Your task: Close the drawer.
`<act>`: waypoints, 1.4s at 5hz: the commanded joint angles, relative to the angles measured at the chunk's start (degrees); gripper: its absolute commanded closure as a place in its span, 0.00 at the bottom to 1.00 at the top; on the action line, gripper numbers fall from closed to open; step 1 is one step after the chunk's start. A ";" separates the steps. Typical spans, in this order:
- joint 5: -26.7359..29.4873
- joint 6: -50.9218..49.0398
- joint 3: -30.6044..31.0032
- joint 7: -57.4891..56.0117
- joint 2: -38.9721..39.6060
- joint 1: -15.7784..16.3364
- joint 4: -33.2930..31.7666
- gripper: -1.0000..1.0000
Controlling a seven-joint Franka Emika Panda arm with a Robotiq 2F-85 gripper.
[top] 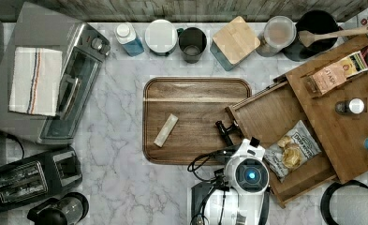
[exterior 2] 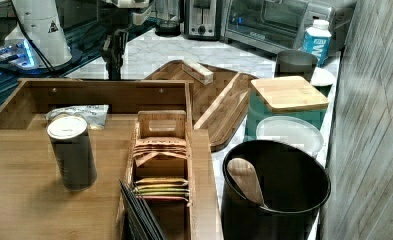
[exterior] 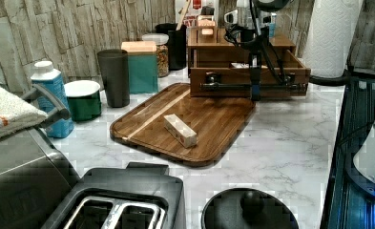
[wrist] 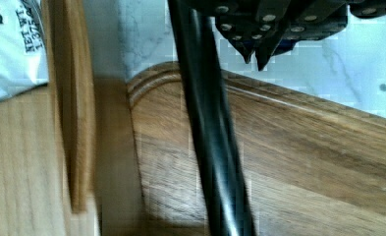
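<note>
Drawer [top: 284, 136] was seen open, rigid wood, chip bag [top: 298, 150] inside. Gripper [wrist: 256, 58] was closed, empty, beside black bar handle [wrist: 210, 137], at tray's [top: 195, 119] three o'clock; push there judged best.

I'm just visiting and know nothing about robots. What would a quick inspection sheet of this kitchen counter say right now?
Surface: white marble counter, lying on it a wooden tray with a small pale block.
Job's things: drawer pulled open, a snack bag inside; black bar handle across its front.
Clutter: toaster oven with a striped towel, toaster, blue bottle, dark cup, lidded teal box, black pot holding a wooden spoon.
End effector: at the drawer handle, fingers close together.
Cables: black cable looping beside the arm.
Surroundings: wood-plank wall, paper towel roll.
</note>
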 commanded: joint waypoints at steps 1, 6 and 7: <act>-2.57 3.37 -5.51 -19.95 1.34 -2.19 5.53 1.00; 16.62 9.44 -12.51 -48.03 17.79 -6.59 36.27 1.00; 7.71 6.19 -15.27 -39.88 20.34 -5.21 41.79 1.00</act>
